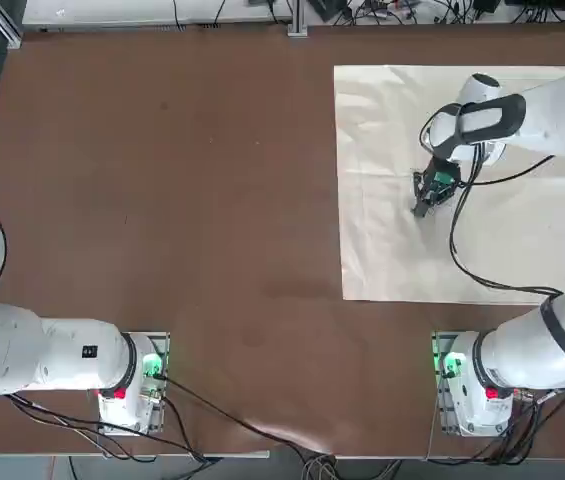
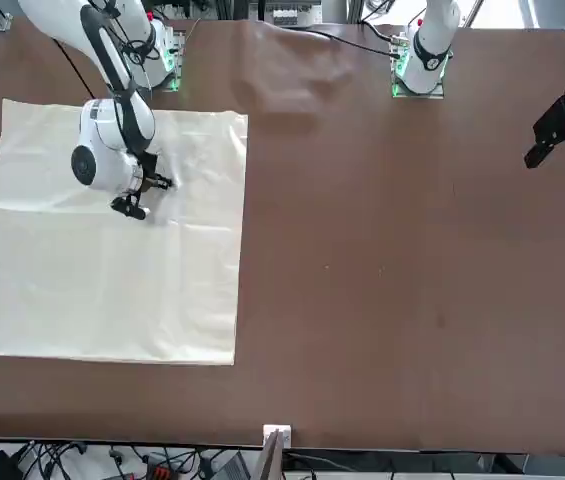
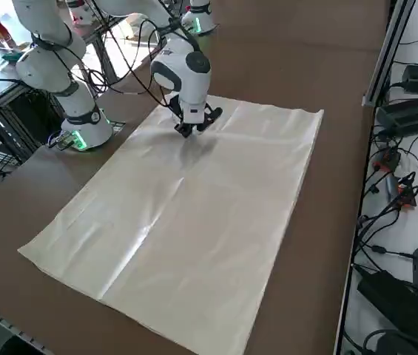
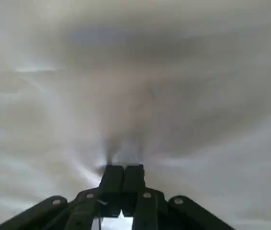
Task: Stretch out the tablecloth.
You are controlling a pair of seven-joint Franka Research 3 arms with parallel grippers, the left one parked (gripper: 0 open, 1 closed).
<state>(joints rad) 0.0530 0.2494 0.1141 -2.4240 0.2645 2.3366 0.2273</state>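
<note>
The cream tablecloth (image 1: pixel 502 240) lies flat as a rectangle on the right part of the brown table, with faint crease lines across it. It also shows in the front view (image 2: pixel 112 290) and the right side view (image 3: pixel 194 222). My right gripper (image 1: pixel 422 208) points down onto the cloth near its left-centre, a little in from the left edge. In the wrist view its fingers (image 4: pixel 124 168) are pressed together, and small wrinkles in the cloth (image 4: pixel 183 96) run into the tips, so a pinch of fabric is between them. The tips touch the cloth in the side view (image 3: pixel 186 133).
Bare brown tabletop (image 1: pixel 162 200) stretches to the left of the cloth. The right arm's black cable (image 1: pixel 459 255) hangs over the cloth. A bench with cables and chargers (image 3: pixel 408 185) runs along the table's far edge. The cloth's right part lies under the arm.
</note>
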